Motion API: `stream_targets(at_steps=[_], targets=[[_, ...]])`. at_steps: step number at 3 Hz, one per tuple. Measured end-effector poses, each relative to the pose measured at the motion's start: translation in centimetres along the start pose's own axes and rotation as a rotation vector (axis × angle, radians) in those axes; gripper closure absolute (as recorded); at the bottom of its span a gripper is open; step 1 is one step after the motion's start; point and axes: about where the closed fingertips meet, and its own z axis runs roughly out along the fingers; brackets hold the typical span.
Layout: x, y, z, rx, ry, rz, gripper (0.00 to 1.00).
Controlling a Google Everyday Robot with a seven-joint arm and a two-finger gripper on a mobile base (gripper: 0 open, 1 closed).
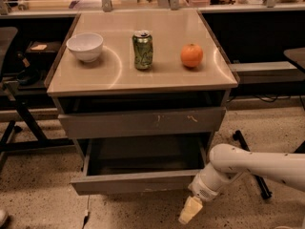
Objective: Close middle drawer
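The middle drawer [138, 181] is pulled out of the cabinet, low in the view. It has a plain grey front and a grey tray interior [145, 156]. My gripper [190, 210] hangs at the end of the white arm [248, 168], just below and in front of the drawer front's right end. It points down at the floor and does not visibly touch the drawer. Above the open drawer is a taller grey drawer front with pale scratch marks [143, 121], which sits nearly flush.
On the cabinet top [114, 75] stand a white bowl [85, 46], a green can [142, 50] and an orange [191, 55]. A black chair base [14, 128] is at the left and another chair's legs [252, 180] at the right. The floor is speckled.
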Motion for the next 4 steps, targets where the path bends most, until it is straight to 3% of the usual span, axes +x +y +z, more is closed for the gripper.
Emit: stream_targets(at_steps=[2, 3, 4], targets=[[0.0, -0.1, 0.1, -0.001, 0.001, -0.001, 0.65], [-0.6, -1.4, 0.8, 0.007, 0.013, -0.016, 0.88], [-1.4, -3.5, 1.7, 0.03, 0.032, -0.033, 1.0]])
